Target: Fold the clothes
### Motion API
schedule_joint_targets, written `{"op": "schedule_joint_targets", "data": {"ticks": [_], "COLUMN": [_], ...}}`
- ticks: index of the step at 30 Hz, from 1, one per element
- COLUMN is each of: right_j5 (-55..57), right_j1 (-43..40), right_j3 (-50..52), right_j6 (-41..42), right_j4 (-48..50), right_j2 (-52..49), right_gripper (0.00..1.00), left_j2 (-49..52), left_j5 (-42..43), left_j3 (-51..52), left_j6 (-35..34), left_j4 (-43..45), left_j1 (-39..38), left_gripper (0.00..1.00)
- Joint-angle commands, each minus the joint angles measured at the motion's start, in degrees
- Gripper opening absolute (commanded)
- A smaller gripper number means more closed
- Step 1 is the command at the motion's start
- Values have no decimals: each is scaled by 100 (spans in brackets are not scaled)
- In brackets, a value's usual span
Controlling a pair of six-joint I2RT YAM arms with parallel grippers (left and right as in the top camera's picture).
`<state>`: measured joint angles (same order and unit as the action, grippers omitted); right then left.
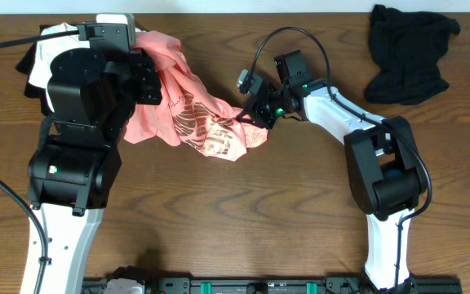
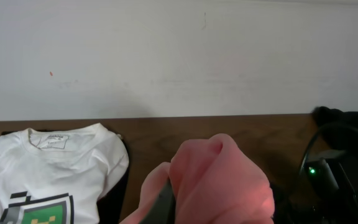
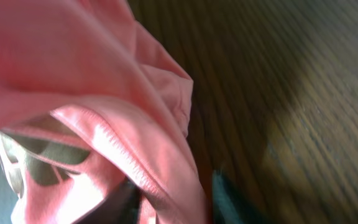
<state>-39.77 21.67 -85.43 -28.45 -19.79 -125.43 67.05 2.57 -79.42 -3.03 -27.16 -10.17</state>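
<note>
Over the brown wooden desk (image 1: 259,220): a crumpled salmon-pink cotton T-shirt (image 1: 188,110) hangs from the raised left hand, left of centre, drawn out in a slanting band between the two hands.
Print: a dark striped graphic (image 1: 196,122) faces up on the half of the pink shirt nearer the right hand. The right wrist view shows part of it (image 3: 45,158) below a fold of cloth.
Left hand (image 1: 147,79): it sits at the shirt's far left end with its fingers pressed together, pinching a bunch of the pink cloth. In the left wrist view that bunch (image 2: 222,180) humps up right before the camera, with a grey finger (image 2: 162,199) at its edge.
Right hand (image 1: 250,114): it is at the shirt's other end, touching the cloth. The right wrist view shows pink folds (image 3: 92,74) and a stitched hem that runs down between the dark fingers (image 3: 236,200). They are not yet pressed onto the hem but stand partly spread.
White cotton T-shirt (image 2: 48,168): it lies flat at the desk's far left corner, partly under the left arm (image 1: 76,106). Its neck label and a green pixel-style print face up, and black cloth (image 1: 31,72) shows beneath it.
Black crumpled garment (image 1: 409,53): a heap at the far right corner, well apart from the pink shirt.
Pale wall (image 2: 179,56): it rises behind the desk's far edge.
</note>
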Motion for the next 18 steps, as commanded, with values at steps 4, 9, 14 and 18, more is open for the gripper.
{"op": "schedule_joint_targets", "data": {"ticks": [4, 9, 14, 18], "right_j5": [-101, -98, 149, 743], "right_j1": [-120, -476, -901, -1156], "right_j3": [-101, -675, -1606, -2420], "right_j6": [699, 1003, 896, 717], "right_j4": [271, -83, -1054, -2020], "right_j2": [-61, 243, 855, 1360], "right_gripper": [1, 1, 1, 1], "left_j2": [-83, -81, -68, 7], "left_j5": [-68, -68, -74, -315], "left_j3": [-70, -70, -70, -70], "left_j6": [-31, -31, -26, -7], "left_j4": [15, 17, 46, 114], "left_j1": [24, 24, 26, 26], "left_gripper": [6, 6, 6, 6]}}
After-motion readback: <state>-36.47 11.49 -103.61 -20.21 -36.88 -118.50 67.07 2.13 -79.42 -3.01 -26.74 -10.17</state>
